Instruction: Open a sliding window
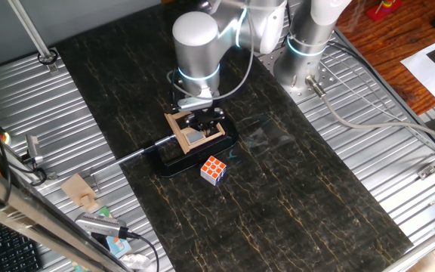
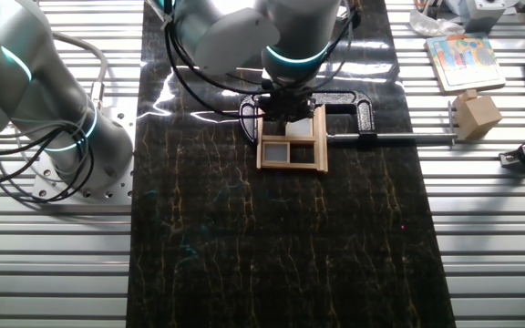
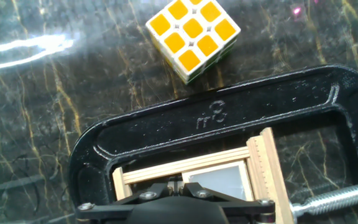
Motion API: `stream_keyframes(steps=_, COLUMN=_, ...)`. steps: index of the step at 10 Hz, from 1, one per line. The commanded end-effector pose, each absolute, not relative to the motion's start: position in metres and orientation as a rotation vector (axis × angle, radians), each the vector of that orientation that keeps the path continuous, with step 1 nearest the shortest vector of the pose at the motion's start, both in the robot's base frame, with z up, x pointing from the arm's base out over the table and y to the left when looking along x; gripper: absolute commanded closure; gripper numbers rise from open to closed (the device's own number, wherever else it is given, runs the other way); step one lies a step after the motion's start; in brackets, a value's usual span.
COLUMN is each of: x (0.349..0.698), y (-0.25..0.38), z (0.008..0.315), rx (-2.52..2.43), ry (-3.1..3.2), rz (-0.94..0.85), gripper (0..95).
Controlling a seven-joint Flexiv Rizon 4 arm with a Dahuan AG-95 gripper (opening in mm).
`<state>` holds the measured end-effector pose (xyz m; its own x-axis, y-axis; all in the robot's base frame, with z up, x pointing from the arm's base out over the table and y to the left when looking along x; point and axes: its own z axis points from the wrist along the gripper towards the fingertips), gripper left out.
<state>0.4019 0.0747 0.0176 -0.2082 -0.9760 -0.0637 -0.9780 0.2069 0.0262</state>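
Now, window: the sliding window (image 2: 291, 143) is a small square frame of pale, light-tan wood with flat grey panes split by a wooden cross.
Clamp: a glossy black C-clamp (image 3: 216, 115), curved and cast-looking, wraps the frame, and its bright threaded screw (image 3: 328, 204) presses against one side of the frame.
Position: window and clamp sit on the dark, gold-veined marble-look counter (image 2: 281, 246), near the middle, slightly closer to the edge opposite the arm's base.
Orientation: the frame lies tilted in the clamp, panes facing up; being square, it has no clear long axis, while the clamp's steel handle rod (image 2: 399, 139) runs out toward a ribbed-metal side edge.
Gripper: the gripper (image 2: 285, 117) is right down over the frame's upper panes; the fingers are closed.
Cube: a Rubik's cube (image 1: 214, 169) with glossy stickers sits just beside the clamp, apart from it.
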Motion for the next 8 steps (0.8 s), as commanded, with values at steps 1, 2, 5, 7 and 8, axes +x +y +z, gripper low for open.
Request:
stream_keyframes(steps=1, x=0.4025, y=0.0742, z=0.0170, rx=-1.952, ry=2.411, rz=0.071, gripper=95.0)
stream_keyframes(steps=2, x=0.4026, y=0.0741, z=0.0171, rx=-1.949, ry=2.413, rz=0.068, gripper=95.0)
stream_keyframes(steps=5, x=0.4027, y=0.0737, z=0.0173, rx=-1.951, ry=2.431, rz=0.094, gripper=95.0)
stream_keyframes(steps=7, x=0.4020, y=0.0742, z=0.0209, rx=-1.953, ry=2.445, rz=0.109, gripper=95.0)
stream_keyframes(steps=8, x=0.4014, y=0.0744, z=0.0234, rx=-1.953, ry=2.448, rz=0.099, gripper=95.0)
